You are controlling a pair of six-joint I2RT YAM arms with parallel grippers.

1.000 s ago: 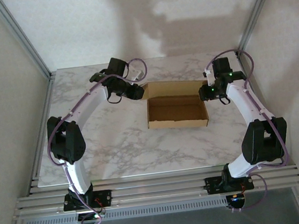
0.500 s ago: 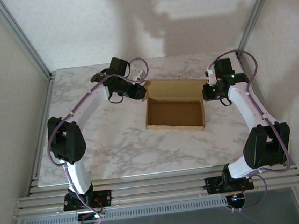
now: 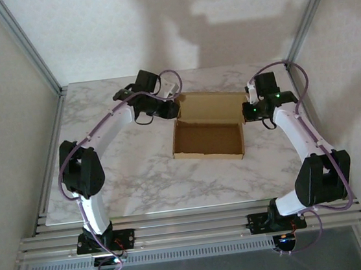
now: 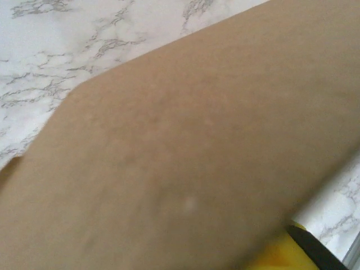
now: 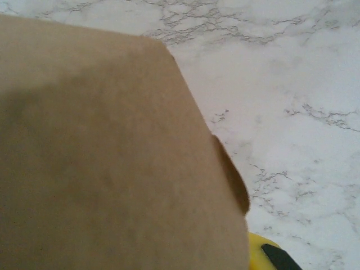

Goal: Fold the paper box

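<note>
Left wrist: paper box panel hides most of the marble table.

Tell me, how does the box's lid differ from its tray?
The lid is one flat panel; the tray has raised walls. The lid looks tilted up at the back; the tray lies flat on the table. The lid looks paler; the tray's inside is darker. Both are plain brown cardboard, joined along one edge.

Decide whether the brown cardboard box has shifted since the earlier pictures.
Yes: the brown cardboard box slid left, away from the right edge of the white marble table.
</note>
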